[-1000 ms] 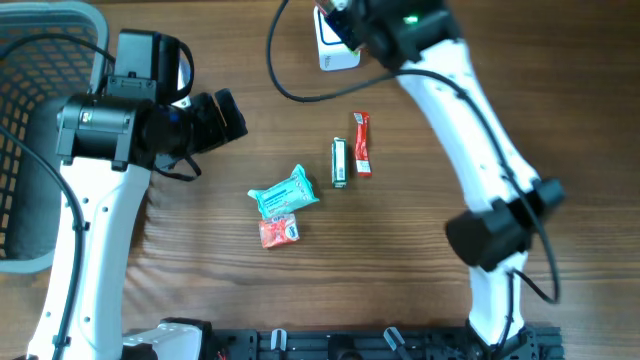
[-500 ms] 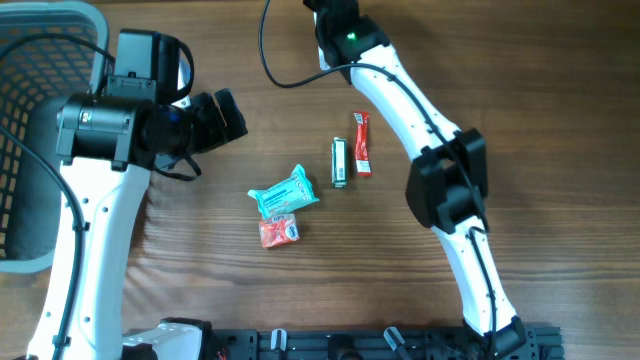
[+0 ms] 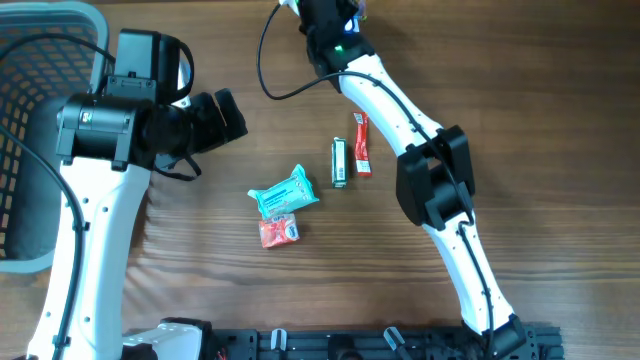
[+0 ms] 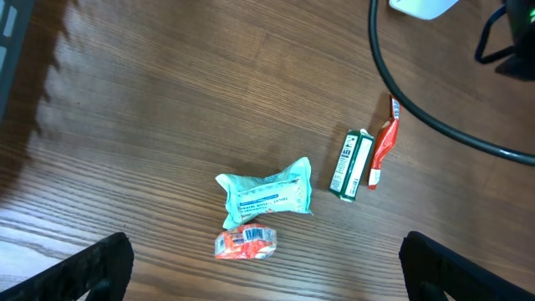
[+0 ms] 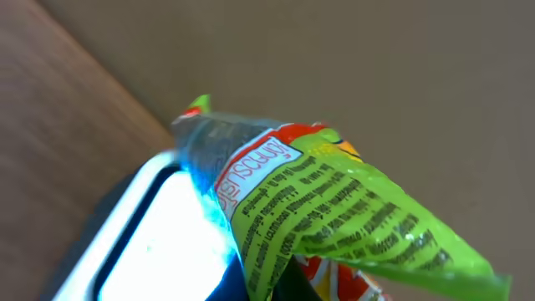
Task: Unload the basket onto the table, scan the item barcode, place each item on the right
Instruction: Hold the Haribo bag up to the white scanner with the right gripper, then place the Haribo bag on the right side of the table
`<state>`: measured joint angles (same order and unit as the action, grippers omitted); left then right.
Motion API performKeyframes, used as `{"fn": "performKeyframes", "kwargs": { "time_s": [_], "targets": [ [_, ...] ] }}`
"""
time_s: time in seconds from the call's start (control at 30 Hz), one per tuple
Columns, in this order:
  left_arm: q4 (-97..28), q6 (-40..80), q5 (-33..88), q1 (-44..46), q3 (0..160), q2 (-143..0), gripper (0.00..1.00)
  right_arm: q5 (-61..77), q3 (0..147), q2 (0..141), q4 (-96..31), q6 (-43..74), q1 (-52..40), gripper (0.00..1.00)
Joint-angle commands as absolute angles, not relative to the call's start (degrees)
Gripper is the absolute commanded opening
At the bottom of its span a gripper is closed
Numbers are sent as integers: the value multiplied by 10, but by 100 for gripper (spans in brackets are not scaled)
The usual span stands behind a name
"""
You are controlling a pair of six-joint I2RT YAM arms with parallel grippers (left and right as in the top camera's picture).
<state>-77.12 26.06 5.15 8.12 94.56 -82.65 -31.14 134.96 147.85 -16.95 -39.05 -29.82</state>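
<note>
Far edge of table (image 3: 560,120): right gripper (image 3: 318,10) pinched tight on a green packet (image 5: 334,209), arm stretched long across the wood. Jaws hardly seen in right wrist view, only a dark sliver under the packet. Packet crinkled, green with orange-red at one end, small print and a white label turned toward the wrist camera. Held over the scanner (image 5: 155,251), white face lit bluish; touching it or just clear, cannot tell.

Left gripper (image 3: 228,115) spread wide, holding nothing, out over bare wood to the left of the loose items. Fingers (image 4: 92,267) at the two lower corners of left wrist view, well apart.

Mid-table, loose: teal pouch (image 3: 284,190); small red packet (image 3: 279,231) just below it, touching or nearly. To their right, green-and-white box (image 3: 339,162) with red sachet (image 3: 362,143) just beside it, both lying lengthwise.

Black cable (image 4: 372,33) curving across the wood near the scanner. Grey basket (image 3: 60,10) at far left corner.
</note>
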Motion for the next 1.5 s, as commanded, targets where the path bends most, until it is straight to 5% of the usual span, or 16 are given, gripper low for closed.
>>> {"fn": "performKeyframes", "kwargs": {
  "time_s": [0.0, 0.23, 0.4, 0.7, 0.93, 0.97, 1.03, 1.1, 1.27, 1.47],
  "targets": [
    [-771, 261, 46, 77, 949, -827, 100, -316, 1364, 1480, -199, -323, -301, 4],
    [-771, 261, 46, 77, 949, -827, 100, -322, 1364, 1393, -220, -307, -284, 4],
    [-771, 261, 46, 77, 949, -827, 100, -319, 1364, 1272, -371, -189, -240, 4],
    [-771, 261, 46, 77, 949, -827, 100, -30, 1358, 1165, -740, 51, 7, 4],
    [-771, 261, 46, 77, 949, -827, 100, 43, 1182, 1194, -766, 49, 148, 4],
    [-771, 261, 46, 77, 949, -827, 100, 37, 1110, 1194, -730, 49, 171, 11],
    [-771, 261, 46, 77, 949, -827, 100, 37, 1075, 1194, -712, 49, 185, 52],
    [-771, 261, 46, 77, 949, -827, 100, 32, 1077, 1194, -714, 45, 189, 65],
    [-771, 261, 46, 77, 949, -827, 100, 41, 1116, 1163, -746, 30, 174, 68],
    [-771, 261, 46, 77, 949, -827, 100, 233, 1126, 1074, -794, -30, 86, 65]
  ]
}}
